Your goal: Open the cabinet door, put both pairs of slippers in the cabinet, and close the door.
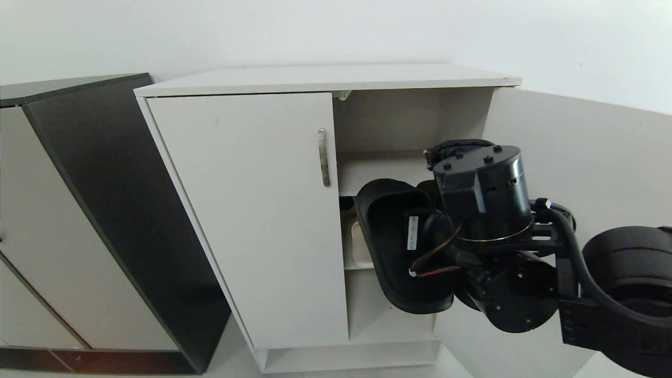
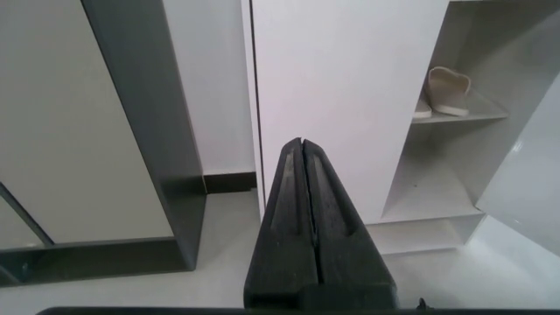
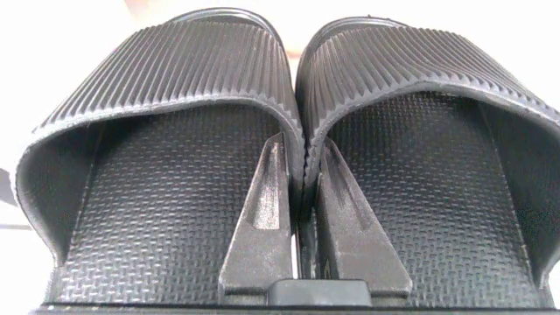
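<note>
Right gripper [image 3: 302, 149] clamped narrow on 2 black slippers [image 3: 166, 131], one finger inside each, pinching the two inner side walls together between the fingers [image 3: 262, 210]. Slippers sit side by side with their straps arching over the fingers. Head view: the pair [image 1: 399, 247] hangs off the right wrist in front of the open right half of the white cabinet [image 1: 325, 79], about middle-shelf height, soles facing into the opening; can't tell if they are past the front edge. 2 cabinet doors: closed door [image 1: 247, 210] on the left with 1 metal handle [image 1: 324, 157], open door [image 1: 567, 157] swung out on the right. Beige slippers [image 2: 448, 90] on the middle shelf [image 2: 464, 115] inside, exact count unclear. Left gripper [image 2: 302, 142] pressed together, empty, pointing at the closed door, well apart from both pairs. 1 dark-sided cabinet [image 1: 115, 184] just beside the white one, on its left.
</note>
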You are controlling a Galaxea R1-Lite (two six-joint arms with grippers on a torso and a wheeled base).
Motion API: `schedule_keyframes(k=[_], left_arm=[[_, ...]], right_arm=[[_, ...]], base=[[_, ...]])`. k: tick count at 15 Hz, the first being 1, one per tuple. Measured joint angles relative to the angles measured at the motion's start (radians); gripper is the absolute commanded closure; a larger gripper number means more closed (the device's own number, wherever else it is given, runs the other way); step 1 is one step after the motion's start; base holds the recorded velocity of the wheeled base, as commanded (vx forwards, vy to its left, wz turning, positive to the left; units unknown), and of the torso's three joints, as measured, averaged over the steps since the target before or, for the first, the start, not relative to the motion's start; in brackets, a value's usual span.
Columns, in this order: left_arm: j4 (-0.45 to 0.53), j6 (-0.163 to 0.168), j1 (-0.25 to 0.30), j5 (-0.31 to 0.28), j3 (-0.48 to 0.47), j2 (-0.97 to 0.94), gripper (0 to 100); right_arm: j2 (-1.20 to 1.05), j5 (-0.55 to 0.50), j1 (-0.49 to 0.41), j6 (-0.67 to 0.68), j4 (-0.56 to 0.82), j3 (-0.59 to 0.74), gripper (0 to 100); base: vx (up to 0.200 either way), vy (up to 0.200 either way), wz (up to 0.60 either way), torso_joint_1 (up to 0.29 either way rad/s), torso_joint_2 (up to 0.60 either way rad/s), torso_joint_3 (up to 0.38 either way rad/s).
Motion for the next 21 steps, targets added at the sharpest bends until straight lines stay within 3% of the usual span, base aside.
schedule_keyframes(k=[11,21], left_arm=[[0.0,0.001,0.0,-0.002,0.0,0.0,100],[0.0,-0.002,0.0,0.0,0.0,0.0,100]], right_arm=[[0.113,-0.006,-0.078,-0.044,0.006,-0.095,100],[0.247,0.048,-0.149,-0.153,-0.069,-0.244,100]], base=[[0.2,0.0,0.0,0.002,0.0,0.002],[0.0,0.0,0.0,0.0,0.0,0.0]])
